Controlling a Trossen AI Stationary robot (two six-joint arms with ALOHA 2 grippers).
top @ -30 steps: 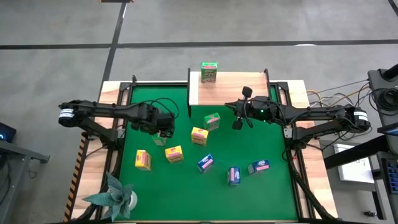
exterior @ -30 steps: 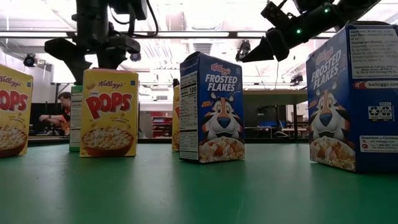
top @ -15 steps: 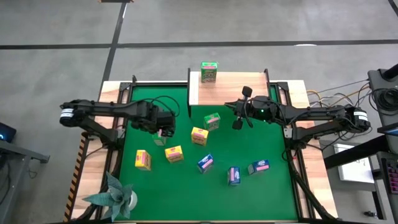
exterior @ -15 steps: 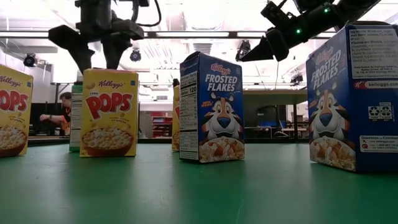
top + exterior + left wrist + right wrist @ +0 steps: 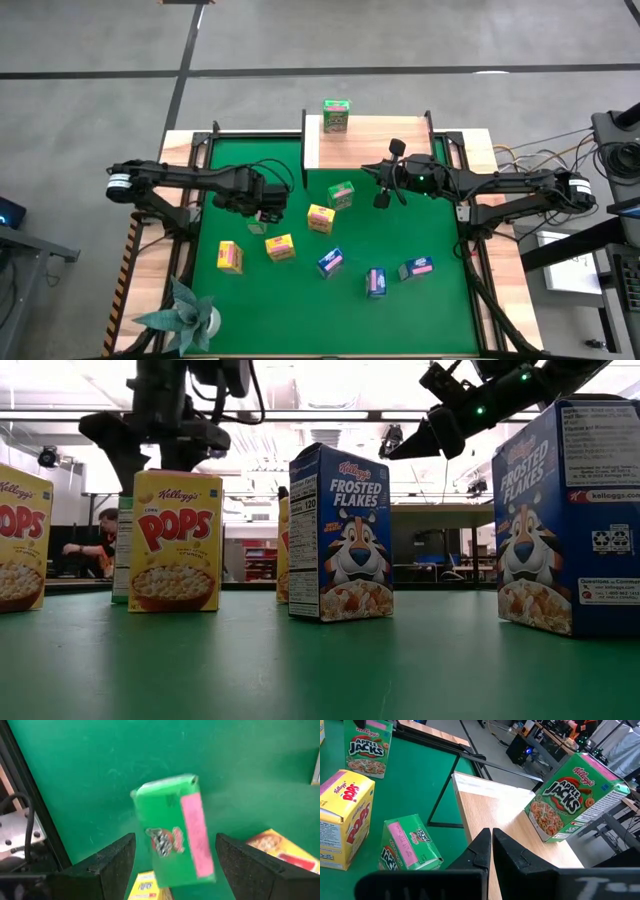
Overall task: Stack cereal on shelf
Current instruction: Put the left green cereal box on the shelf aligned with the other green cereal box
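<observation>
A green cereal box (image 5: 170, 820) stands on the green mat, behind a yellow box (image 5: 175, 540) in the low view. My left gripper (image 5: 175, 838) hangs open over it, pointing down, one finger on each side of its top; I see no touch. My right gripper (image 5: 490, 839) is shut with nothing in it, held in the air near the shelf's front edge. The shelf (image 5: 375, 140), a light wooden board with a white edge strip, stands at the table's far side. One green box (image 5: 337, 115) stands upright on it near its far edge.
On the mat stand another green box (image 5: 341, 195), three yellow boxes (image 5: 320, 217) (image 5: 280, 247) (image 5: 230, 257) and three blue ones (image 5: 330, 262) (image 5: 376, 282) (image 5: 416, 268). A teal paper plant (image 5: 185, 315) sits at the near left corner. Black frame rails edge the mat.
My left gripper has risen a little and come down again over the green box. It stays open and the box has not moved.
</observation>
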